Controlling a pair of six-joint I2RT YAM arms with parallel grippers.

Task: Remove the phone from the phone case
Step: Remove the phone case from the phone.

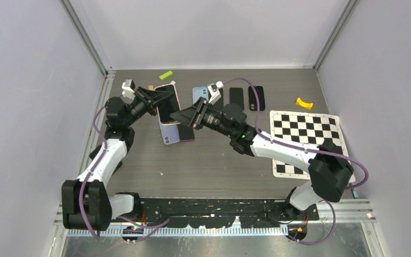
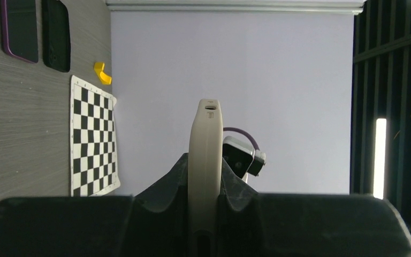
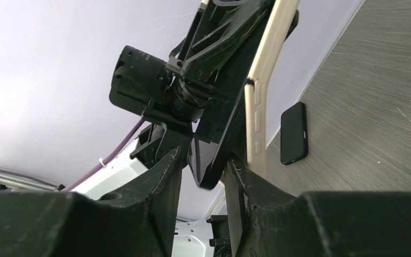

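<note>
My left gripper [image 1: 158, 99] holds a cream phone case [image 1: 175, 95] on edge above the table's back middle. Seen from the left wrist, the case's rim [image 2: 205, 150] is clamped upright between that gripper's [image 2: 205, 163] black fingers. In the right wrist view, the black phone [image 3: 222, 134] stands peeled away from the case [image 3: 262, 91] at its lower end. My right gripper [image 3: 203, 160] is open around the phone's lower corner. Its right finger [image 3: 238, 184] sits between phone and case, and its left finger [image 3: 174, 176] is clear of the phone. From above, the right gripper [image 1: 183, 116] meets the phone [image 1: 166, 111] from the right.
Below the held case, a lavender phone [image 1: 170, 134] and a dark one [image 1: 186, 134] lie on the table. A blue phone [image 1: 199, 95] and three black ones [image 1: 236, 97] [image 1: 256, 97] lie to the right. A green block [image 1: 166, 75], a yellow piece [image 1: 303, 103] and a checkerboard [image 1: 305, 134] lie around.
</note>
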